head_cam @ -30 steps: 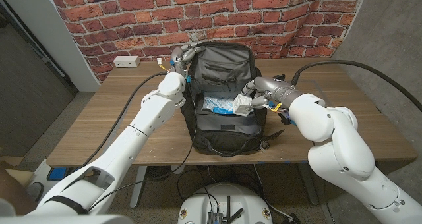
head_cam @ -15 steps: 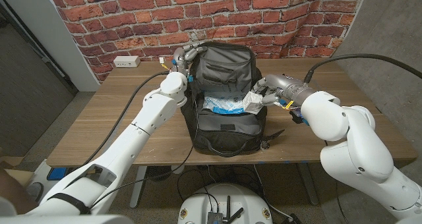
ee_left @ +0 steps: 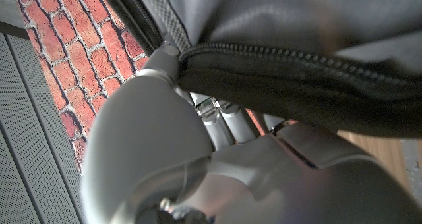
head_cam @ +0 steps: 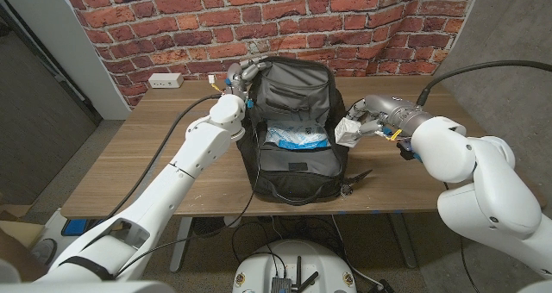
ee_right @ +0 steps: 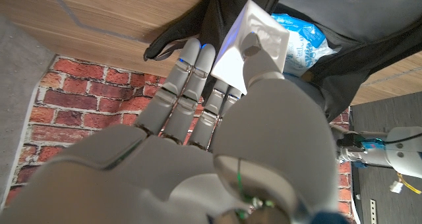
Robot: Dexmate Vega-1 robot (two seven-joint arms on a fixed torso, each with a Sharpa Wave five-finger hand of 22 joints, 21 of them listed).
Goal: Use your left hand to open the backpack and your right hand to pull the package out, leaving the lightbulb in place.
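The right hand [head_cam: 366,123] was closed on a small white package [head_cam: 348,132], pinching it between the thumb and the other fingers and holding it up just off the right side of the backpack [head_cam: 296,125], above the tabletop [head_cam: 147,146]. From the right wrist view the package [ee_right: 249,43] looked like a pale, squarish box with an embossed face, the thumb pressed over one corner and the straight fingers [ee_right: 186,76] lying along its back. It was clear of the bag's opening, not touching the fabric as far as I could see.

The left hand [head_cam: 239,74] was up at the backpack's top left corner, near the far edge of the tabletop, gripping the raised flap. In the left wrist view the hand [ee_left: 198,151] sat tight against the zippered rim [ee_left: 283,59] of the bag, its fingers curled in under the black fabric, though how much of it they held was hidden.

The backpack stood open in the middle of the tabletop, black with a grey lining, its flap held upright. Down inside lay a crinkled blue-and-white item [head_cam: 297,137]; what it was I couldn't tell

A white power strip [head_cam: 162,81] sat at the far left edge by the brick wall [head_cam: 362,21]
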